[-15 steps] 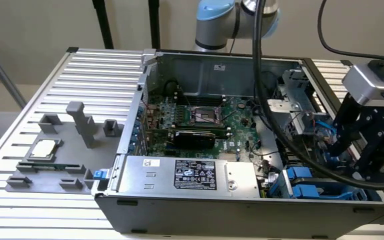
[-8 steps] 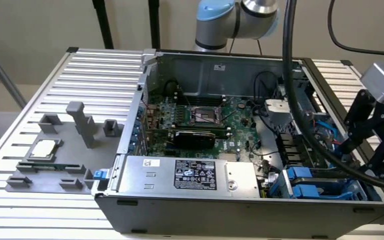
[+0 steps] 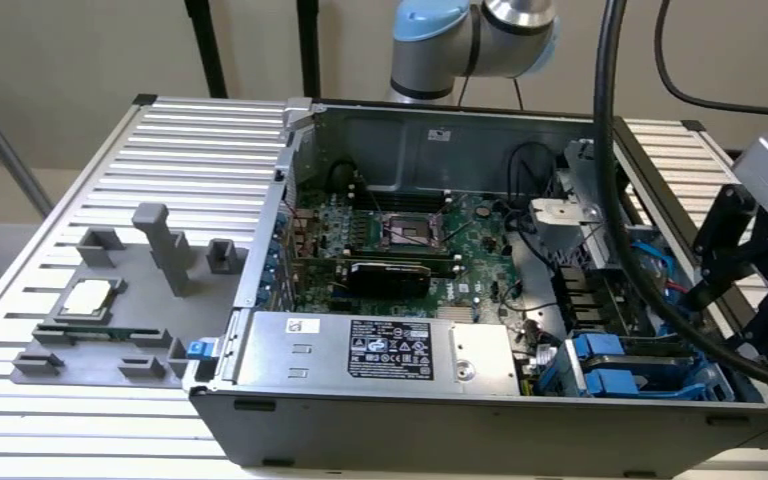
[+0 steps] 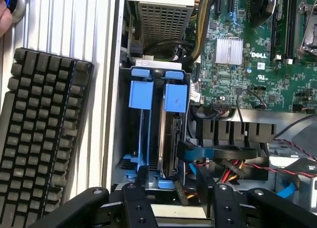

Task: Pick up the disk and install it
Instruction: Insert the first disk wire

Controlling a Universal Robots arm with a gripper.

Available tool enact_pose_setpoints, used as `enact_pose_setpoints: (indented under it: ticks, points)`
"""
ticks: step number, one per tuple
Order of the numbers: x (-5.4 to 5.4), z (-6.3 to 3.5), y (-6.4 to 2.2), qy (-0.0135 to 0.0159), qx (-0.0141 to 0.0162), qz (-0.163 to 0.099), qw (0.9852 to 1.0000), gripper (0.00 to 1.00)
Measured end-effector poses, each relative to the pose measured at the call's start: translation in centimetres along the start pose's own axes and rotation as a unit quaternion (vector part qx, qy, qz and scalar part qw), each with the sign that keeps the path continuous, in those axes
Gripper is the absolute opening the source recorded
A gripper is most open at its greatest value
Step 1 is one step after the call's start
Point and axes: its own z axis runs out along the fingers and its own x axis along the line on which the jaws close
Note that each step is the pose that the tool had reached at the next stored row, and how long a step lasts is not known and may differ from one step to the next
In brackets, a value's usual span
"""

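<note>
Exterior view's left: processor chip point(image 3: 87, 298) on a grey fixture point(image 3: 137, 300) on the table point(image 3: 37, 200). Centre: open computer case point(image 3: 491, 420). Right: the disk point(image 4: 170, 139) stands edge-on in the blue drive cage point(image 3: 631, 372). The pincer point(image 4: 173, 187) is close by, spread, holding nothing.

Open computer case point(image 3: 491, 425) at center frame on a slatted metal table point(image 3: 197, 130), green motherboard point(image 3: 471, 262) and labelled power supply point(image 3: 384, 350) exposed. At left, 1 processor chip point(image 3: 88, 297) rests on a grey fixture point(image 3: 104, 352). A black keyboard point(image 4: 39, 139) lies beside the case.
</note>
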Motion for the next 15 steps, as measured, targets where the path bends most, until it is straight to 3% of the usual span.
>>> enact_pose_setpoints:
  ticks: [10, 15]
  points:
    - [0.09, 0.86, -0.07, -0.0004, -0.001, -0.031, 0.9995, 1.0]
    - [0.09, 0.89, -0.07, -0.0023, -0.0011, -0.038, 0.9993, 1.0]
